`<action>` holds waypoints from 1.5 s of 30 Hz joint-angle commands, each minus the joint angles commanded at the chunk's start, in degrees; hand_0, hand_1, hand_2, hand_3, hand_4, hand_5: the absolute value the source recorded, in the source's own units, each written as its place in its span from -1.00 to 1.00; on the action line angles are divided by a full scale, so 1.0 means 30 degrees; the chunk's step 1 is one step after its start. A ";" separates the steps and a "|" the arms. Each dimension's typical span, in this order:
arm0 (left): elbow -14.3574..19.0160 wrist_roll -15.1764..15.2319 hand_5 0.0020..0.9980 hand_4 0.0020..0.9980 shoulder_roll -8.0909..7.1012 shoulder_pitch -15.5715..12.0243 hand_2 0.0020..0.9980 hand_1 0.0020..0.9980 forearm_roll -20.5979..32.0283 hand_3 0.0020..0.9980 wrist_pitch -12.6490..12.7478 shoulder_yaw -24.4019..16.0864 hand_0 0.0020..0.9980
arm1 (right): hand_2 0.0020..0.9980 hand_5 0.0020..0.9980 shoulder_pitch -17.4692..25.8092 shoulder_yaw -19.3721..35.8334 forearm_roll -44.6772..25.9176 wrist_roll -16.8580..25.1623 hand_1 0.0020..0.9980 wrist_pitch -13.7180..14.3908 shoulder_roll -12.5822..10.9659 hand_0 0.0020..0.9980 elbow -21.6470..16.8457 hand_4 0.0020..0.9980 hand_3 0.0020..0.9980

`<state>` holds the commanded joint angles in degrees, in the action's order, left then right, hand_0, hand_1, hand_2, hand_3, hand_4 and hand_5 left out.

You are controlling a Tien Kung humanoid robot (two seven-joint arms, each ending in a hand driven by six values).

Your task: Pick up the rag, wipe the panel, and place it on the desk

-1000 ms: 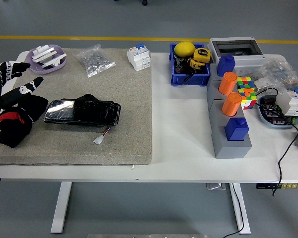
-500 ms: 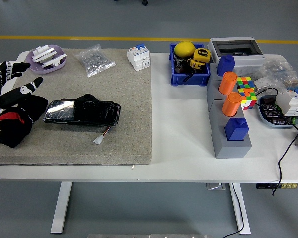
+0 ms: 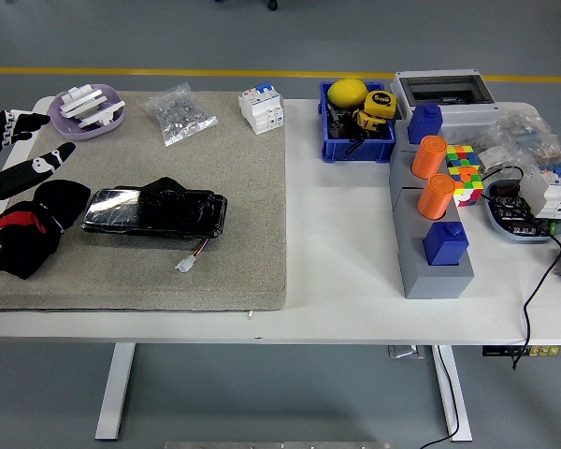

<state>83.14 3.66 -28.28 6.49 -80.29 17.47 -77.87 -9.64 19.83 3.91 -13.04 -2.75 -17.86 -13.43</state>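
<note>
Grey floor with a yellow line runs behind a white table (image 3: 337, 271), and a tan felt mat (image 3: 168, 187) covers its left half. Left hand (image 3: 14, 154) pokes in at the left edge, mostly cut off by the frame; its black-and-white fingers (image 3: 33, 166) are spread and loose, gripping nothing, poised well above the rag. Rag (image 3: 30, 229), black with a red patch, lies crumpled on the mat at its left side, touching the end of the panel (image 3: 154, 212). That panel is a dark glossy slab lying flat, with something black draped over its middle, hard to make out, and a small white plug on thin wires trailing off its near corner.

Further back sit a lilac dish (image 3: 92, 112) of white parts and a clear bag (image 3: 179, 114) of small grey bits. Over on the right, a blue bin (image 3: 355, 142) holds a yellow tape measure (image 3: 377, 106); its label is too small to read. Grey block (image 3: 430, 253) carries orange and blue pegs, beside a colour cube (image 3: 465, 173).
</note>
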 joint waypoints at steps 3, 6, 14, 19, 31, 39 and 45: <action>-0.0560 -0.0545 -0.34 0.83 -0.0138 0.0341 0.49 0.54 -0.1103 0.24 0.0207 0.0122 0.49 | 0.38 0.12 -0.0018 -0.0084 -0.0113 0.0039 0.28 -0.0001 -0.0027 0.44 -0.0017 1.00 0.28; -0.1459 -0.1205 -0.33 0.82 -0.0342 0.0858 0.54 0.59 -0.2718 0.26 0.0187 0.0503 0.54 | 0.38 0.11 -0.0047 -0.0129 -0.0149 0.0047 0.28 -0.0004 -0.0048 0.43 -0.0045 1.00 0.28; -0.4933 -0.2950 -0.31 0.83 -0.0636 0.2513 0.60 0.65 -0.5428 0.35 -0.0554 0.1873 0.60 | 0.38 0.12 -0.0116 -0.0142 -0.0127 0.0030 0.28 -0.0025 -0.0127 0.43 -0.0117 1.00 0.28; -0.7265 -0.3175 -0.33 0.82 -0.0645 0.3441 0.63 0.67 -0.5056 0.39 -0.0885 0.2734 0.63 | 0.38 0.12 -0.0181 -0.0097 -0.0069 -0.0004 0.28 -0.0025 -0.0153 0.43 -0.0145 1.00 0.28; -0.9621 -0.3701 -0.31 0.83 0.0003 0.4509 0.73 0.72 -0.4186 0.43 -0.1320 0.3602 0.63 | 0.38 0.12 -0.0202 0.0086 0.0244 -0.0140 0.28 -0.0054 -0.0220 0.43 -0.0199 1.00 0.28; -1.0100 -0.4646 -0.29 0.84 0.0361 0.4760 0.77 0.76 -0.4291 0.52 -0.1871 0.3801 0.63 | 0.37 0.12 -0.0233 -0.0159 0.0022 -0.0021 0.28 -0.0076 -0.0288 0.43 -0.0219 1.00 0.27; -1.0726 -0.5226 -0.25 0.87 0.0554 0.5016 0.83 0.79 -0.4187 0.67 -0.2116 0.4241 0.63 | 0.38 0.12 -0.0311 -0.0484 -0.0238 0.0121 0.28 -0.0100 -0.0343 0.44 -0.0263 1.00 0.27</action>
<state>50.96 -12.02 -26.62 21.54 -92.85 11.12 -65.15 -10.57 18.38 3.19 -12.67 -3.05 -18.88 -14.22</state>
